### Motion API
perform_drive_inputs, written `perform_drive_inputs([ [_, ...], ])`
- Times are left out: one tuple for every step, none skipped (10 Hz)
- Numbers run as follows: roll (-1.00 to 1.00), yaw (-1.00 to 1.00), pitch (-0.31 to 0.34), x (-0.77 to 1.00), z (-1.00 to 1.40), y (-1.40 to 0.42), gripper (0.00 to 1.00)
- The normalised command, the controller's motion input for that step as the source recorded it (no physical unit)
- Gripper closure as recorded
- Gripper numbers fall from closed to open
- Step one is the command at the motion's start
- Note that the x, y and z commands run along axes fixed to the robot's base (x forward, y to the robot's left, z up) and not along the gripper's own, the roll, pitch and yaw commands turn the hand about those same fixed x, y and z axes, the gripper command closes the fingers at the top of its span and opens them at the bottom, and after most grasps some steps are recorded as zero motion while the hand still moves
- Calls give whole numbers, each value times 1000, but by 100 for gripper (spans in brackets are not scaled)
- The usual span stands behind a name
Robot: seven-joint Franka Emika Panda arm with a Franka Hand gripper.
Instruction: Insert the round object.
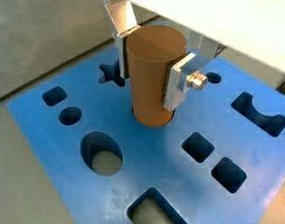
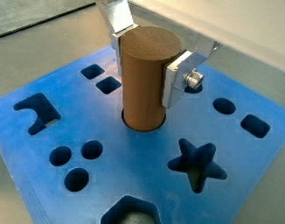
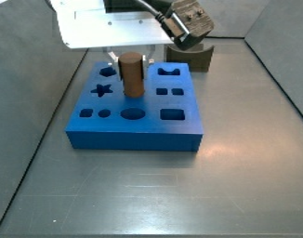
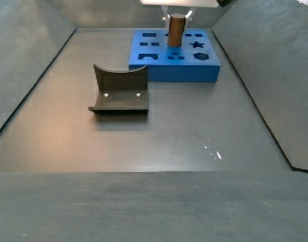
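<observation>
Wrist views: gripper [image 1: 149, 54] is pinching the brown cylindrical peg [image 1: 153, 77] near its top, silver finger plates [image 1: 183, 80] pressing on opposite sides. Peg is standing upright, its lower end sitting in a round hole of the blue block [image 1: 75, 166]. Star [image 2: 194, 163], oval, square and arch cutouts are lying around it, all open.

Side view: gripper [image 3: 130, 58] is hanging under the white wrist housing, over the far middle of the block [image 3: 129, 130]. Peg [image 3: 133, 77] is rising upright from the block's top face. Dark olive arch block [image 3: 192, 58] is sitting on the desk [image 3: 229, 186] just behind.

Side view: peg [image 4: 176, 30] is standing on the block [image 4: 176, 66] at the far end. Dark fixture [image 4: 119, 90] is standing nearer, well apart.
</observation>
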Motion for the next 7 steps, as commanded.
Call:
perform_drive_inputs([
  [11, 0, -107, 0, -1000, 0, 100],
  [73, 0, -143, 91, -923, 0, 100],
  [104, 0, -116, 49, -949, 0, 100],
  [99, -3, -137, 117, -909, 0, 100],
  [110, -20, -131, 111, -917, 0, 100],
  [149, -17, -100, 69, -934, 0, 100],
  [153, -11, -117, 111, -871, 0, 100],
])
